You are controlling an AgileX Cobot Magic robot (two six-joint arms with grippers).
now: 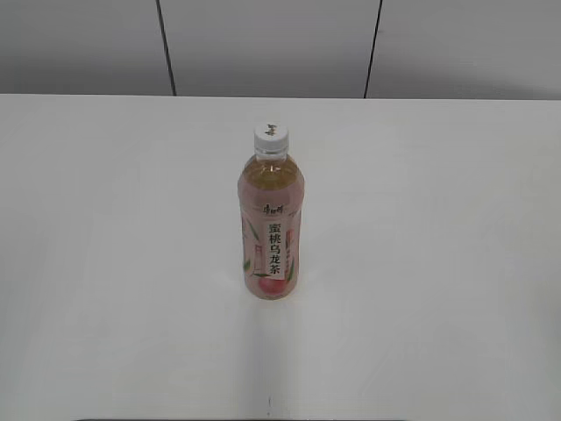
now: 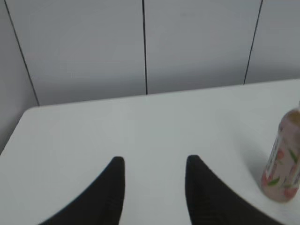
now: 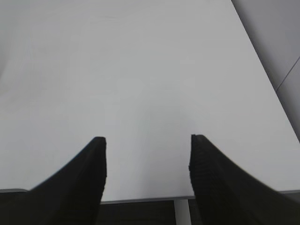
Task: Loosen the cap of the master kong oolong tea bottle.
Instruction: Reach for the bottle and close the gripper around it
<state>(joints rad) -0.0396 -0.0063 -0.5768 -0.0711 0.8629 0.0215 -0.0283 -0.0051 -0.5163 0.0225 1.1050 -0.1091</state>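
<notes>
bottle (image 1: pixel 269 224) clear plastic, upright | cap (image 1: pixel 271 136) round, white | table (image 1: pixel 105 263) smooth

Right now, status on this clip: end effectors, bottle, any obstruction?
Left end effector open, empty, bottle off to its right. Right end effector open, empty, over bare table. Peach oolong tea bottle upright mid-table, white cap on. Nothing in the way.
</notes>
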